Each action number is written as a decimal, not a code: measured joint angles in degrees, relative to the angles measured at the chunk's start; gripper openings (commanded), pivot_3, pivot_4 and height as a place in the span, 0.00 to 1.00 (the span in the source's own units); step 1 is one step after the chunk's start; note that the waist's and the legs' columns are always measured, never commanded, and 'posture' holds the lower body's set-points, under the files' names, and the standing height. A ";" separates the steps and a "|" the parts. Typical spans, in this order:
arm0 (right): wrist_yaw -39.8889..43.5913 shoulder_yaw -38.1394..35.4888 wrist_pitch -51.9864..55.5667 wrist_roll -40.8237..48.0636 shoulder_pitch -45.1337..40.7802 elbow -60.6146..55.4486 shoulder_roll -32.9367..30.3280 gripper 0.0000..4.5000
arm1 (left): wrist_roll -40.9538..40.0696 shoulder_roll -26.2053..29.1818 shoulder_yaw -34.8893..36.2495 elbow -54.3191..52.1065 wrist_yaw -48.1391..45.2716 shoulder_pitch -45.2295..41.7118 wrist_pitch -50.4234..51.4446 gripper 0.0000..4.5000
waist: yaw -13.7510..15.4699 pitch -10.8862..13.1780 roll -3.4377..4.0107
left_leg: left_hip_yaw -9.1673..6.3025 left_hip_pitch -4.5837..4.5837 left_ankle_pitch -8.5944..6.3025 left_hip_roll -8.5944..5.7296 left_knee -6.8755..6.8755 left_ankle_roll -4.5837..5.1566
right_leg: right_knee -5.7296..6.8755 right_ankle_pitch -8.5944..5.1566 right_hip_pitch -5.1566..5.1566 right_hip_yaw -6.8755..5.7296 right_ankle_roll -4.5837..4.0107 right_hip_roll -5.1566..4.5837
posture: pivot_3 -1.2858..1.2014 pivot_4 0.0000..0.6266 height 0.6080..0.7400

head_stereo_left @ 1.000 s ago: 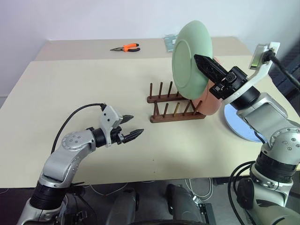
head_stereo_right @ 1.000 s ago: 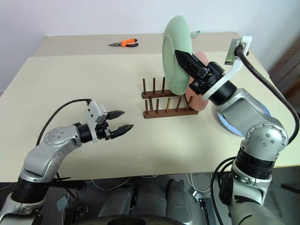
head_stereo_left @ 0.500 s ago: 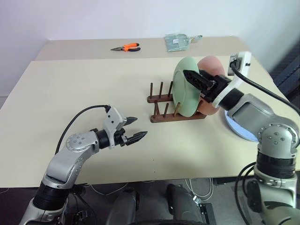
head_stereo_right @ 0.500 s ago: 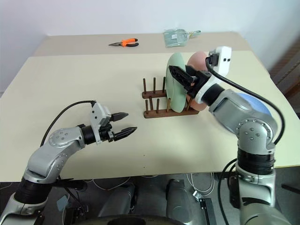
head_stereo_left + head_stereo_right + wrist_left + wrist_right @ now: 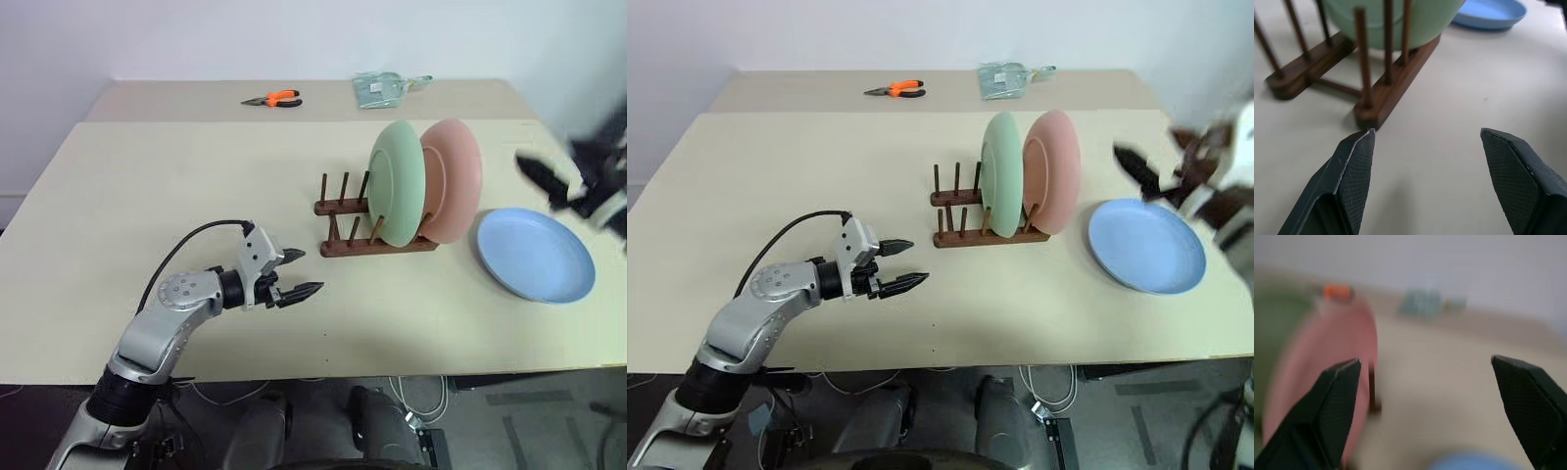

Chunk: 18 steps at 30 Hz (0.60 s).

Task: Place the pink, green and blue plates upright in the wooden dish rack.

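Wooden dish rack lengthwise left-right

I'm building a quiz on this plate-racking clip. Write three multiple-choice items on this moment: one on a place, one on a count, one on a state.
1. Where is the blue plate?
A. In the wooden dish rack
B. Flat on the table
C. In a gripper

2. How many plates stand in the rack?
A. One
B. Two
C. Three

3. The right gripper is:
A. Open, empty
B. Shut on the green plate
C. Shut on the pink plate

Key: 1 B, it lies flat beside the rack. 2 B, green and pink stand between pegs. 3 A, its fingers are spread with nothing between.
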 measured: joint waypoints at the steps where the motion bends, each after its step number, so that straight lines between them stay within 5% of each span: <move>1: 1.28 1.38 -0.39 -2.28 3.62 -1.40 -0.45 0.99 | 0.07 -0.08 -0.22 0.22 -0.37 -0.36 -0.07 0.79 | -0.13 -0.06 0.15 | 0.07 -0.03 0.00 0.01 -0.01 0.00 | 0.04 -0.07 0.01 0.04 0.12 0.00 | 0.52 0.24 1.00; 8: 2.09 19.41 -5.21 -20.97 9.73 -0.07 -1.58 0.94 | 0.40 -0.32 -0.93 0.41 -0.99 -1.01 -0.26 0.79 | -0.37 -0.07 0.17 | 0.11 0.15 -0.01 0.04 0.10 -0.01 | 0.03 -0.09 0.06 0.03 0.12 0.00 | 0.52 0.24 1.00; 11: 1.32 21.48 -6.69 -24.84 6.48 4.22 -0.16 0.71 | 0.56 -0.34 -1.02 0.36 -0.95 -1.09 -0.17 0.79 | -0.06 -0.08 0.14 | 0.09 0.09 0.00 0.01 0.13 0.00 | 0.01 -0.06 0.03 0.04 0.11 -0.02 | 0.52 0.24 1.00; 17: 0.39 22.34 -7.01 -29.95 2.85 9.55 0.82 0.05 | 1.36 0.46 -1.22 -0.01 -0.81 -0.78 -0.17 0.79 | 0.29 -0.08 0.14 | -0.01 0.06 0.00 0.00 0.13 0.00 | 0.03 -0.06 0.04 0.00 0.11 -0.01 | 0.52 0.24 1.00; 18: 0.13 22.28 -7.04 -30.53 2.54 9.65 0.83 0.01 | 1.37 0.47 -1.20 -0.10 -0.78 -0.66 -0.17 0.79 | 0.19 -0.08 0.14 | 0.00 0.06 0.00 0.00 0.13 0.00 | 0.02 -0.06 0.04 0.00 0.11 -0.01 | 0.52 0.24 1.00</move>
